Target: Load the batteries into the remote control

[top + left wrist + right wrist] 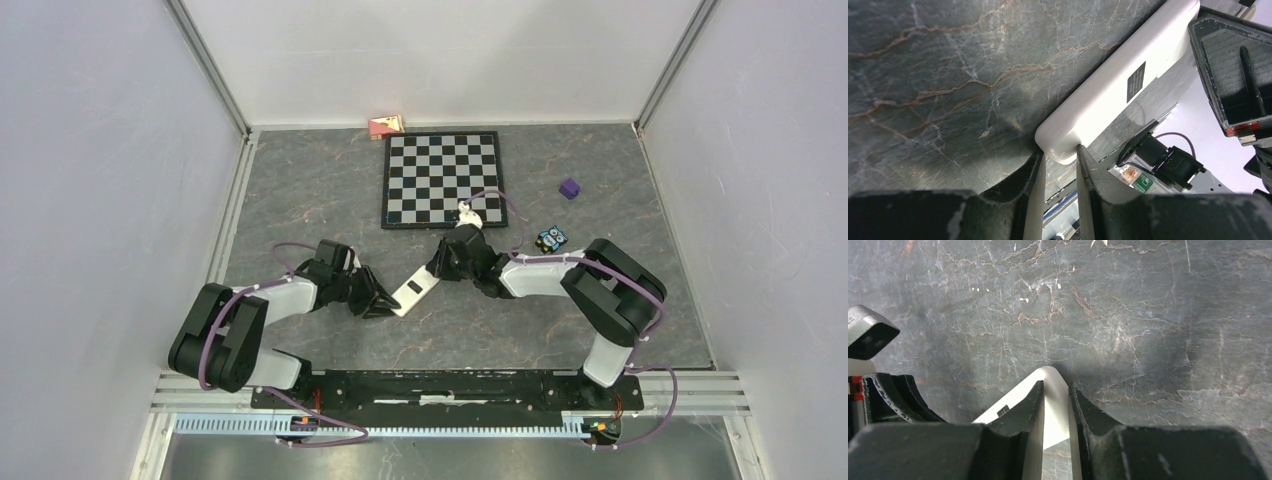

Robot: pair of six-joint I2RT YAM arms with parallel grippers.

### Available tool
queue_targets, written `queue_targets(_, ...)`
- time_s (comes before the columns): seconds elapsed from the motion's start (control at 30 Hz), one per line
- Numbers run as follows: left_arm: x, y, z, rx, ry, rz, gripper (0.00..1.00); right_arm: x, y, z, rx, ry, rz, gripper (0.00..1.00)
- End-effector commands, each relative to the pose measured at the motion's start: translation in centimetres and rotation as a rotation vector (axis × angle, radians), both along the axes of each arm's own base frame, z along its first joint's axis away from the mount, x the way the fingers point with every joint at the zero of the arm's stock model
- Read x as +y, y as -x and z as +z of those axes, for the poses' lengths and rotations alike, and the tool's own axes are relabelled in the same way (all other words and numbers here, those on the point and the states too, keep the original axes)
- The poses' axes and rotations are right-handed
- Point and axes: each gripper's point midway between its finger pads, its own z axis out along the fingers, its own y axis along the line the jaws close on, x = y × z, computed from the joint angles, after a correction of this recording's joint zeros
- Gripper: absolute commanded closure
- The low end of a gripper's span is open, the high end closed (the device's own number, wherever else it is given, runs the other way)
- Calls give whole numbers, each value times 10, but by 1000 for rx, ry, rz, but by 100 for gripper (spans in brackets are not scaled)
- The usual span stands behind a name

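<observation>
Between the two arms, just off the near edge of the chessboard (440, 180), the white remote control (418, 287) is held at both ends, its long axis running diagonally from near-left to far-right. The left gripper (385, 300) is closed on the near-left end and the right gripper (447, 265) is pinched onto the far-right end. In each wrist view a rounded white tip sits between the fingers.

A dark rectangle shows on the remote's face. It is a printed label, not an open battery bay.

No batteries can be made out with certainty. A small dark-and-blue item (552, 238) lies on the worktop (320, 190) to the right of the remote, beside the right arm and short of the purple cube (569, 188). It is an owl figure, not the cells.
</observation>
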Motion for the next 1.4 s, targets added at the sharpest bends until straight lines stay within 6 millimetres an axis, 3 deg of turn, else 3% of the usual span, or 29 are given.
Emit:
queue_targets(0.0,-1,-24,-5,-125,-48,28,79,22,86,-4,154,18,281,84)
queue_targets(0.13,1,-25,-3,-132,-55,42,76,29,79,15,114,2,311,83)
queue_targets(0.43,8,-26,-1,-128,-107,50,67,-5,56,1,33,54,320,66)
queue_targets(0.73,9,-25,-2,-121,-116,40,63,-11,60,2,-53,-8,433,57)
queue_targets(0.93,12,-25,-4,-118,-140,24,61,-29,52,3,-56,18,412,45)
queue_targets(1.2,21,-25,-6,-121,-200,14,57,-42,45,3,-63,63,428,42)
queue_targets(1.37,25,-26,-7,-124,-227,8,56,-41,44,-3,-46,61,421,48)
